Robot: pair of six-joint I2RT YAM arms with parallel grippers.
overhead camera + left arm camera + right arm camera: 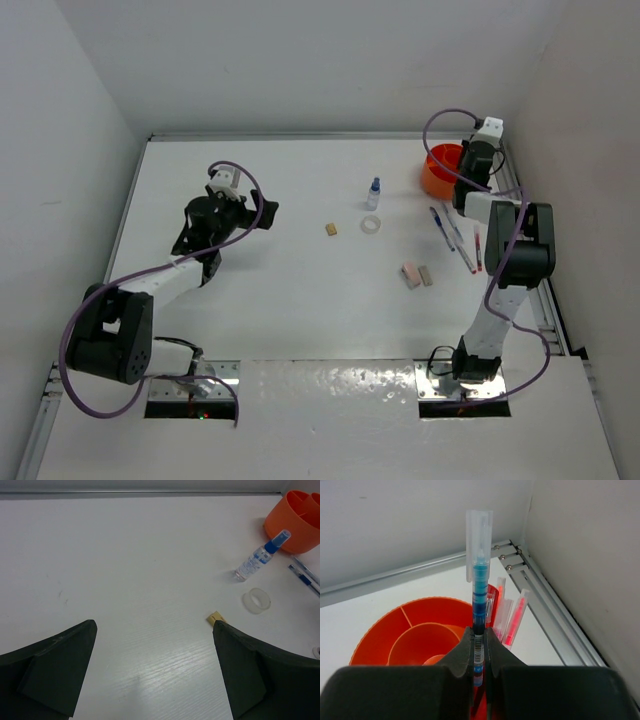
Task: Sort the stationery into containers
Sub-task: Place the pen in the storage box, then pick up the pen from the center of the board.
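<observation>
Sorting is judged partly done: red pens (512, 617) are stood in the orange tub (375, 637), while bottle (373, 193), tape ring (371, 225), erasers (411, 275) and loose pens (455, 235) lie on the table (290, 310). A blue pen (479, 580) is clamped upright over the tub by the right gripper (479, 635); the left gripper (154, 630) is held wide open.

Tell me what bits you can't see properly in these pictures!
- Blue pen, right wrist view: its bottom end is hidden between the right hand's fingers.
- Orange tub, right wrist view: its near side is covered by that hand, so the slot under the pen is unclear.
- Tan eraser, left wrist view: partly behind the left hand's finger.
- Loose pens, left wrist view: cut off by the right edge.
</observation>
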